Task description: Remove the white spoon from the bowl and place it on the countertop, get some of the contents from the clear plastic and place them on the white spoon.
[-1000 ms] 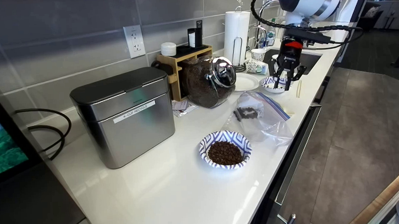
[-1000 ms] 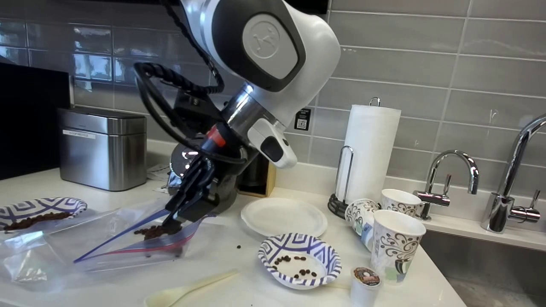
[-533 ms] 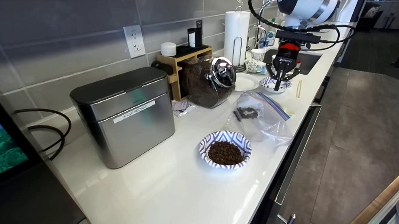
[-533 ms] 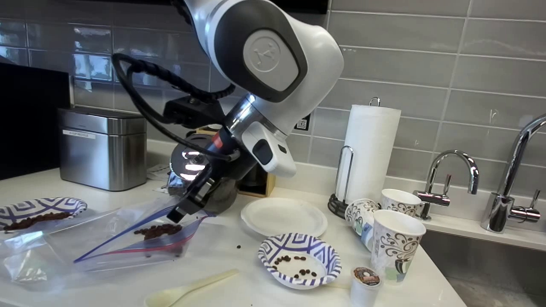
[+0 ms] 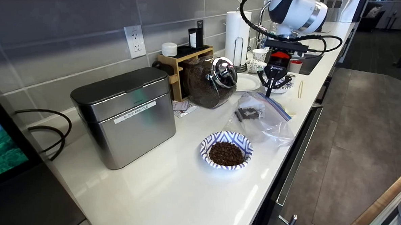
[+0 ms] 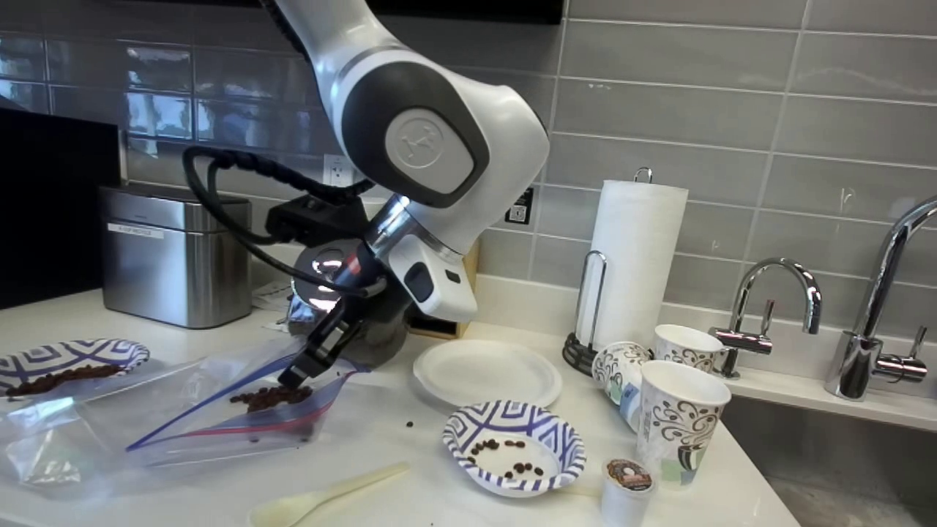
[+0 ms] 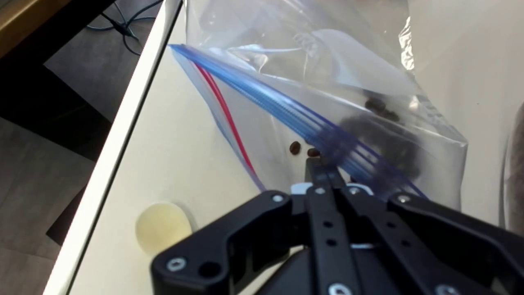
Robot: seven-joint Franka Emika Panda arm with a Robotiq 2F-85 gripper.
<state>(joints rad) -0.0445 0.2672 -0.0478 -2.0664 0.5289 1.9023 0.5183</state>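
Note:
My gripper [image 5: 269, 92] is shut, its fingertips pressed together at the mouth of the clear plastic bag. In an exterior view the gripper [image 6: 293, 375] sits just above the dark beans [image 6: 272, 397] in the bag. In the wrist view the fingertips [image 7: 317, 166] are beside the blue zip strip and a few beans, and nothing shows between them. The clear plastic [image 7: 262, 24] is an open zip bag, also in both exterior views [image 5: 272, 131] [image 6: 88, 439]. The pale spoon [image 6: 315, 503] lies on the white countertop [image 6: 410, 505] beside the bag; its round end shows in the wrist view [image 7: 163, 227].
A patterned bowl [image 5: 226, 135] of beans stands by the bag. Another patterned bowl [image 6: 571, 446] holds several beans. A white plate [image 6: 487, 369], paper cups [image 6: 681, 417], a pod [image 6: 627, 498], a glass jar [image 5: 202, 85] and a metal box [image 5: 137, 128] stand around. The counter's front edge [image 7: 118, 164] is close.
My gripper's jaws were apart one second ago and are together now. The gripper moved slightly and came down a little toward the beans. The bag looks unmoved.

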